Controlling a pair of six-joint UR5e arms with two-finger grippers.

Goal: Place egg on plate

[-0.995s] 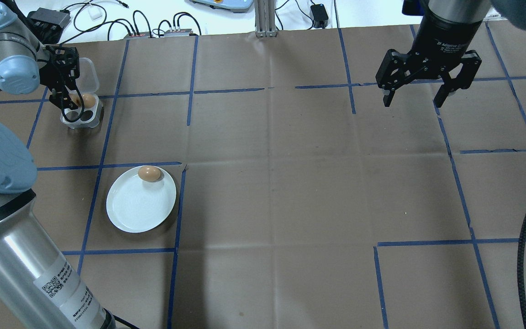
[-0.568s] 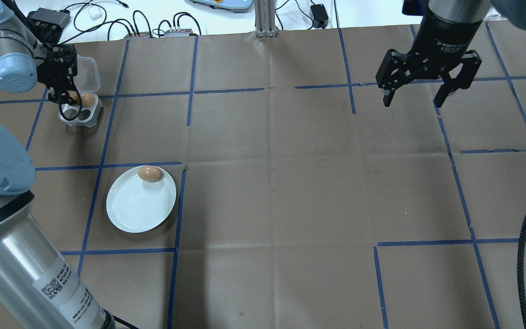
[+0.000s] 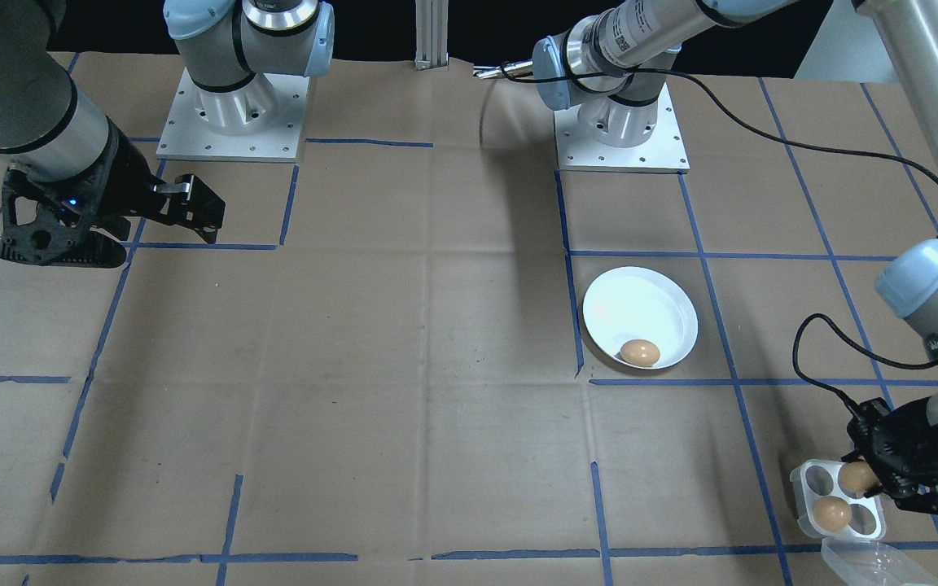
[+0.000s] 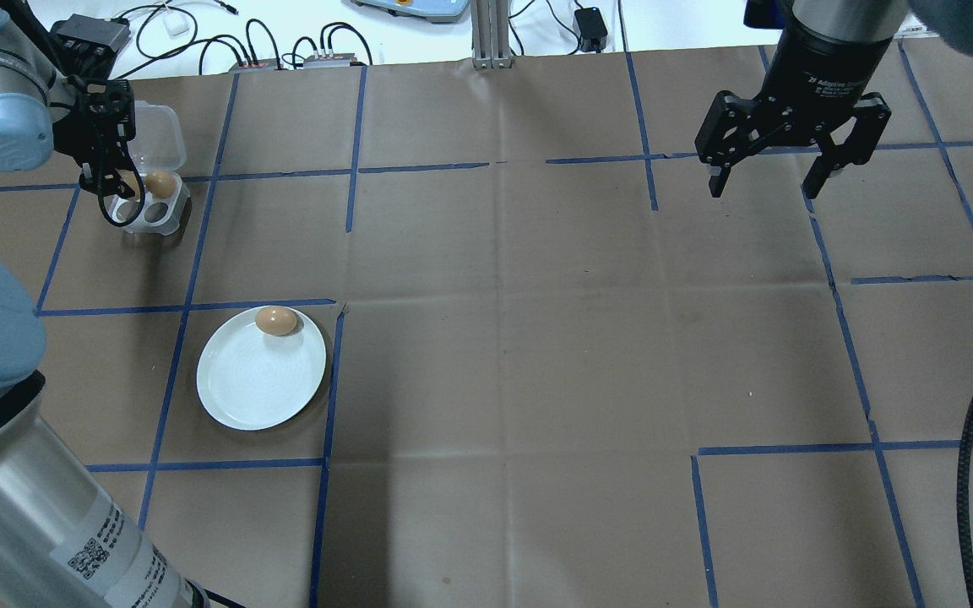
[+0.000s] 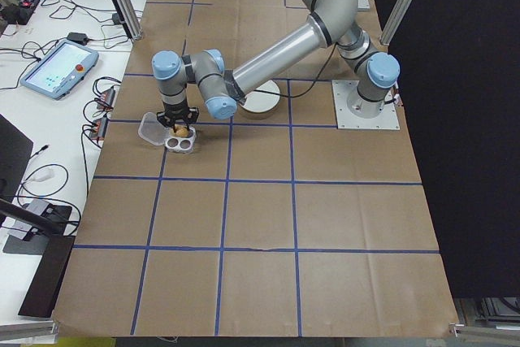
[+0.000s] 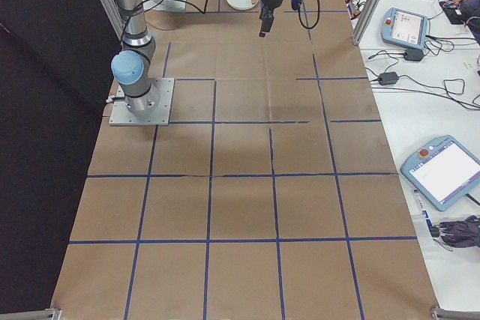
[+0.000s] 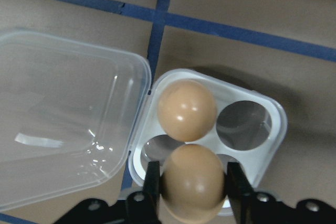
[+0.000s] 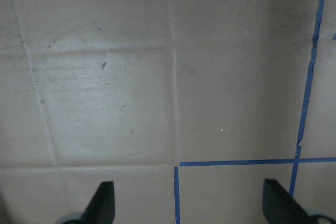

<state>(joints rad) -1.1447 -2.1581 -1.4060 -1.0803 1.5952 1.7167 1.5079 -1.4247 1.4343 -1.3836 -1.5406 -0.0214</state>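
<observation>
At the upper left of the overhead view, the left gripper holds a brown egg between its fingers, above the egg tray. Another egg lies on the white plate, lower left. The right gripper, upper right, stands wide over the table.

One tan-brown egg sits in a white tray with a clear lid; the plate is glossy white, the counter brown with blue tape lines, and both pincers are black.
</observation>
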